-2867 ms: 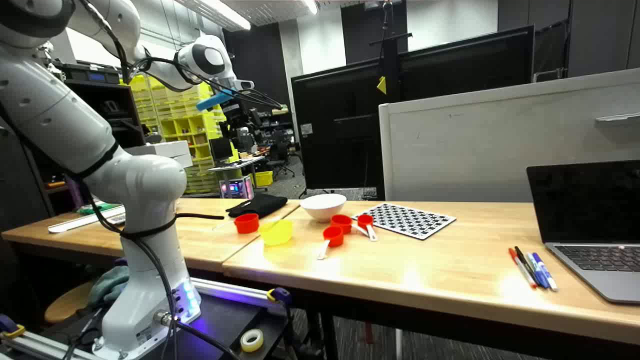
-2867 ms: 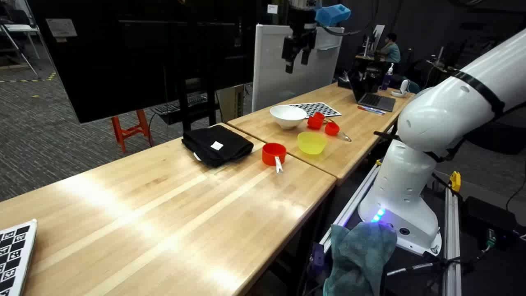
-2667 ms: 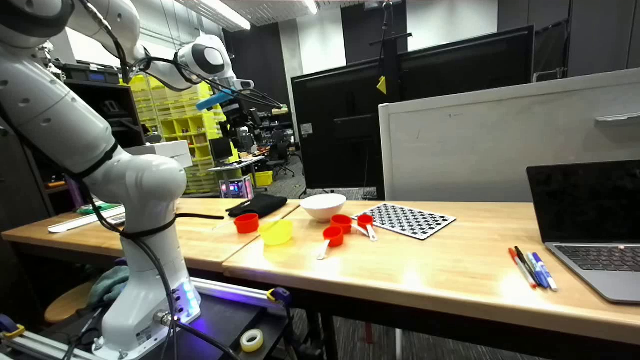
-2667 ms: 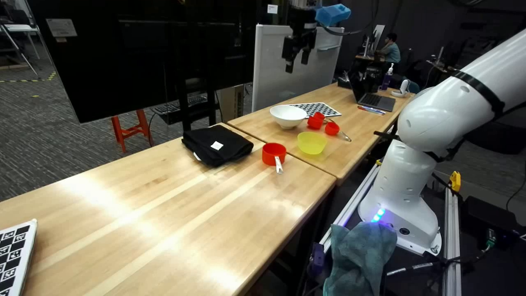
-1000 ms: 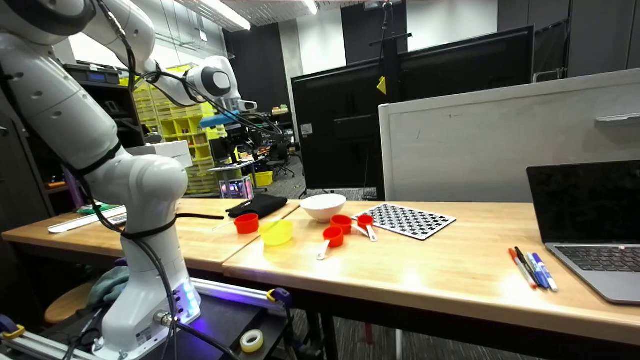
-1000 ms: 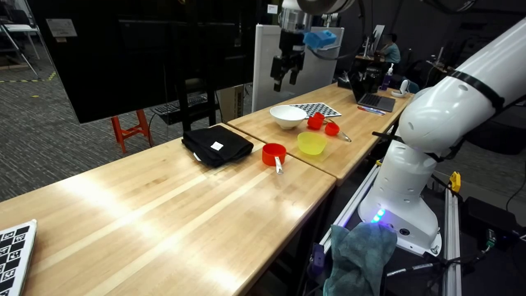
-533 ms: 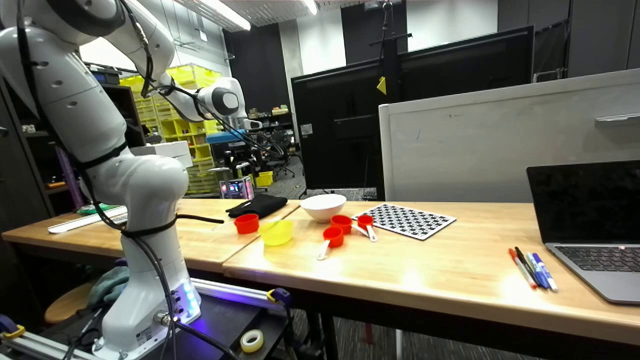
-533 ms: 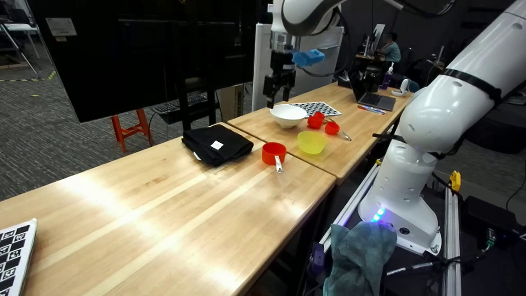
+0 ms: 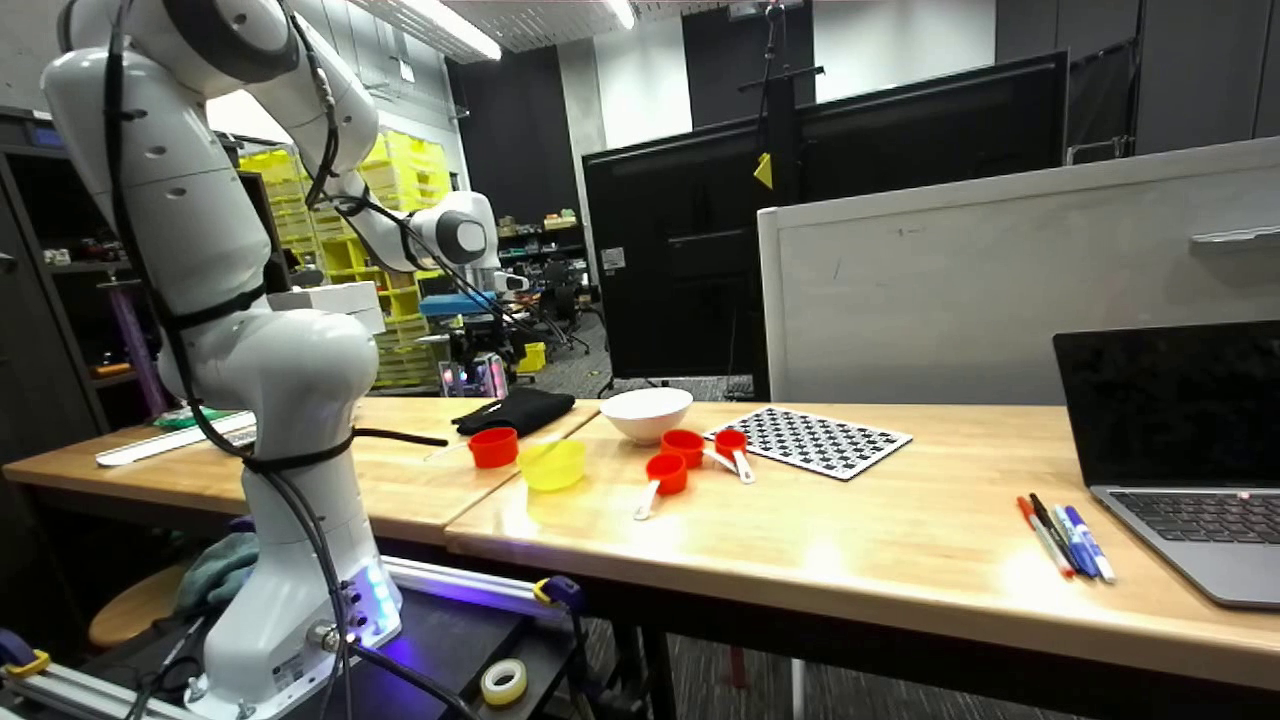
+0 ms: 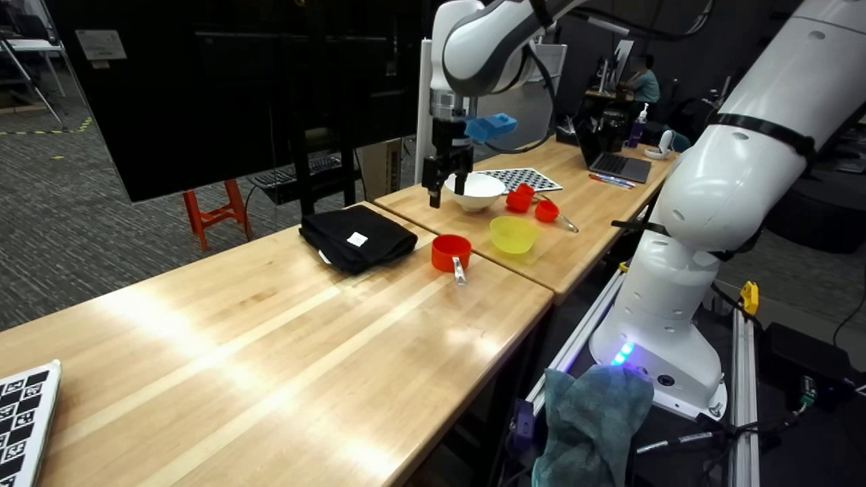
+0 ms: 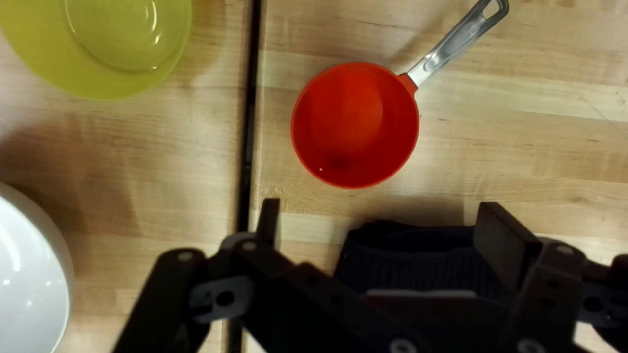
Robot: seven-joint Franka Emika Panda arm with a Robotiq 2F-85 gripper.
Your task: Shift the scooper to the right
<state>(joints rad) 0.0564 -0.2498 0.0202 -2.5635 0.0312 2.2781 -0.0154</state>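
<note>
The scooper, a red cup-like scoop [image 11: 355, 125] with a grey handle, stands upright on the table beside the seam between two tabletops. It also shows in both exterior views [image 9: 493, 448] [image 10: 450, 253]. My gripper [image 11: 379, 211] is open with nothing between its fingers. In the wrist view its fingertips lie below the scooper's bowl, over a black cloth. In an exterior view the gripper [image 10: 448, 193] hangs above table level, apart from the scooper. Smaller red scoops [image 9: 667, 472] [image 10: 519, 199] lie across the seam.
A yellow container [image 11: 98, 44] [image 10: 514, 235] and a white bowl [image 11: 29, 269] [image 9: 647, 415] stand across the seam. The black cloth [image 10: 358, 240] lies beside the scooper. A checkered board [image 9: 810, 440], pens [image 9: 1070, 540] and a laptop [image 9: 1170, 410] are farther along the table.
The arm has come down from high above the table, and the gripper has moved closer to the scooper. The gripper stays open. The scooper and other objects have not moved.
</note>
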